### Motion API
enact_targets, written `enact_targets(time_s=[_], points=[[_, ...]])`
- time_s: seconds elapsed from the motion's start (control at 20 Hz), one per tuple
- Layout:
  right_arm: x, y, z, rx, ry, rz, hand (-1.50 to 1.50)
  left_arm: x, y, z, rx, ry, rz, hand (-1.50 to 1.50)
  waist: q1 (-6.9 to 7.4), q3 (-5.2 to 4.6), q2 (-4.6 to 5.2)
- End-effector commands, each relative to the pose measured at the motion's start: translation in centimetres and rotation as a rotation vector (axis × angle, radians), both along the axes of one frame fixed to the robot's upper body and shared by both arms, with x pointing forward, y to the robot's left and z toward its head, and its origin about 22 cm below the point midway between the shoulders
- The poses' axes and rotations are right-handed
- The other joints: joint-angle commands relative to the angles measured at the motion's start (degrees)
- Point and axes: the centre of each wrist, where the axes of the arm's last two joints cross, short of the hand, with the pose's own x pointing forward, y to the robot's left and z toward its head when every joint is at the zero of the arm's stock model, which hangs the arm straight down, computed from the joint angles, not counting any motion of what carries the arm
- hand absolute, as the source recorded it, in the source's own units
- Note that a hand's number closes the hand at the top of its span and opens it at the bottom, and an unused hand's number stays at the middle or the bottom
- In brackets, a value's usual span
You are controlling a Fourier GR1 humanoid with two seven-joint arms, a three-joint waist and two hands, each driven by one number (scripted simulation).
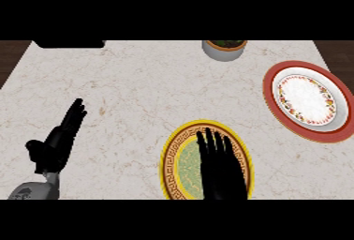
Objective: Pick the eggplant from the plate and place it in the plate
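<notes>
1. The right hand (221, 164) lies flat over the yellow-rimmed plate (170, 154), fingers straight and apart, holding nothing visible.
2. The eggplant cannot be seen; whether it sits beneath that hand cannot be told.
3. The red-rimmed plate (276, 101) lies up and right of the yellow-rimmed plate.
4. The left hand (61, 138) is held open, left of the yellow-rimmed plate, above the surface (138, 79).

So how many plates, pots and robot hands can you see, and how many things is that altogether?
Plates: 2, a yellow-rimmed plate and a red-rimmed plate
Pots: 1, a grey pot at the counter's far edge
Hands: 2, the left hand and the right hand
Total: 5

No eggplant shows; the right hand covers part of the yellow-rimmed plate.
</notes>
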Motion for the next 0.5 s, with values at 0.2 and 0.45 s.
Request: enact_targets(time_s=[0.2, 0.45], points=[[2.1, -0.1, -0.9, -0.194, 0.094, -0.092, -1.5, -0.9, -0.2, -0.1, 0.005, 0.004, -0.023, 0.0, 0.47, 0.03, -0.01], [2.4, -0.3, -2.3, -0.17, 0.127, -0.085, -1.5, 0.0, -0.8, 1.2, 0.001, -0.009, -0.009, 0.0, 0.21, 0.05, 0.02]])
